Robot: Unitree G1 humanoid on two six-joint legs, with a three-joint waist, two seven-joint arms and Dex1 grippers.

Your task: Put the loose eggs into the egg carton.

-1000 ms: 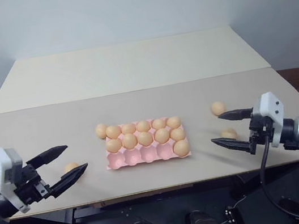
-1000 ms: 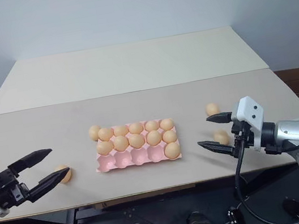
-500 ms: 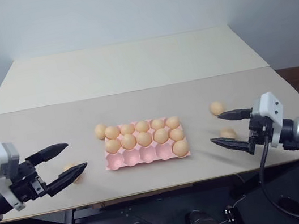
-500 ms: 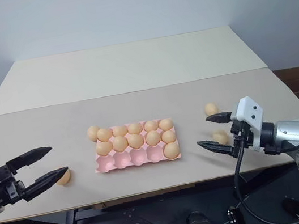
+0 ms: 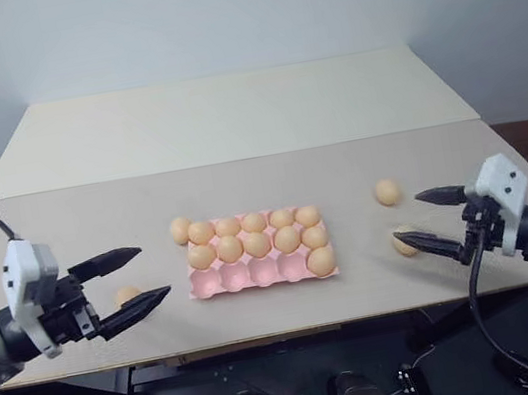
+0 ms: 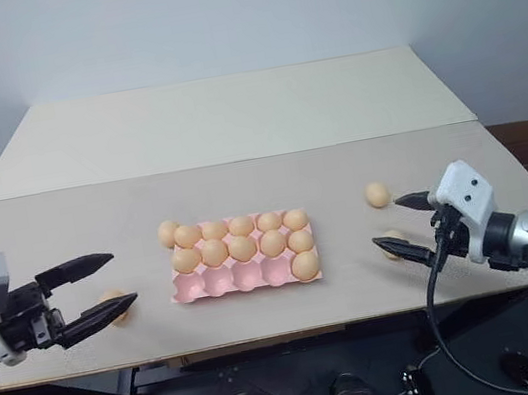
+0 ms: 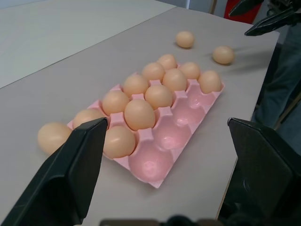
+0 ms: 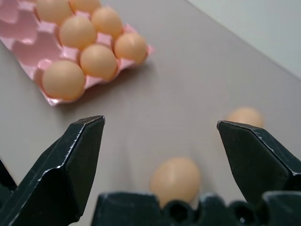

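Both the left gripper (image 5: 137, 275) and the right gripper (image 5: 432, 219) are spread wide and hold nothing. One loose egg (image 8: 176, 180) lies on the table (image 5: 241, 181) between the right fingers, another (image 5: 126, 295) sits by the left fingertips, and the egg carton (image 5: 257, 278), its near row mostly bare, is well apart between the two. The eggs are judged light, smooth, rigid yet brittle and prone to rolling, best pinched gently across the widest middle; the carton is stiff pink moulded plastic with round cups.
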